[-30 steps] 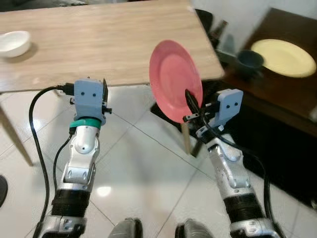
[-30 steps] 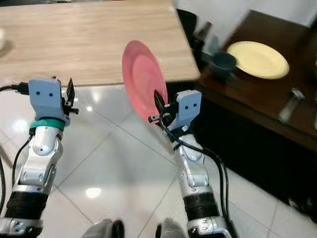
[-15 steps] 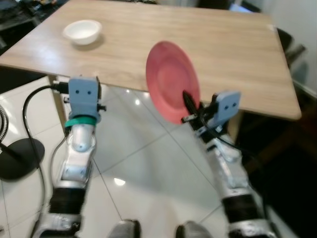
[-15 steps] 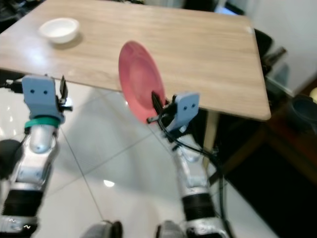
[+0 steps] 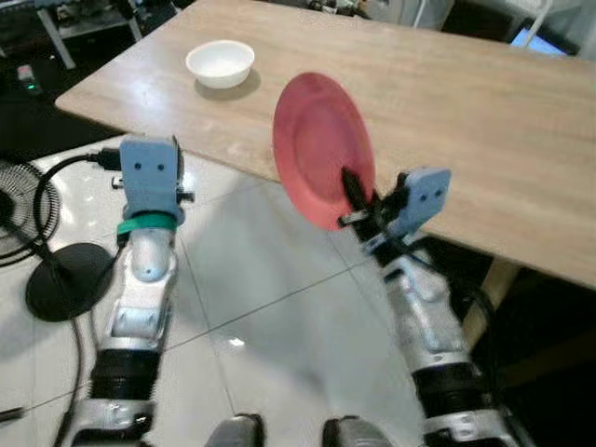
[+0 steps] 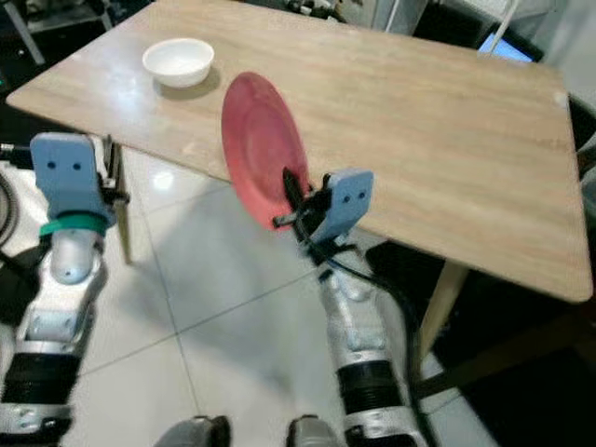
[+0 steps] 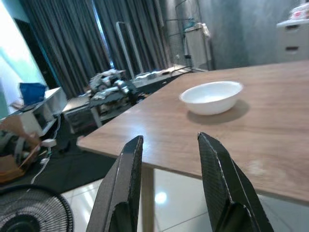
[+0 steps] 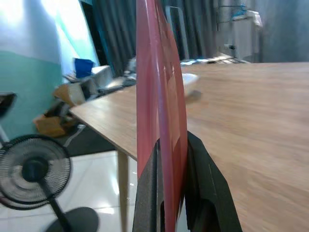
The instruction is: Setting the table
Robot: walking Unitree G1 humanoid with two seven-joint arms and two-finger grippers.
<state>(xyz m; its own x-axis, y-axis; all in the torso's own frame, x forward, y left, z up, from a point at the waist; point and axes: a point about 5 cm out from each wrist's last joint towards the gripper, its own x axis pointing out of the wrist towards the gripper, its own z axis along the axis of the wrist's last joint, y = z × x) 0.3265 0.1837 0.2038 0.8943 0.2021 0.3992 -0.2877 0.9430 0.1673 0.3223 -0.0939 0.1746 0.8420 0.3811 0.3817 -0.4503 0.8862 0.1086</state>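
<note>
Near the front edge of the wooden surface (image 5: 484,102), right gripper (image 5: 357,197) has its jaws clamped on the lower rim of the red plate (image 5: 321,144), held upright on edge above the floor, not yet on the surface. Left gripper (image 7: 170,186) is raised just short of the surface edge, jaws parted with nothing between them. White bowl (image 5: 220,63) sits far left on the surface.
</note>
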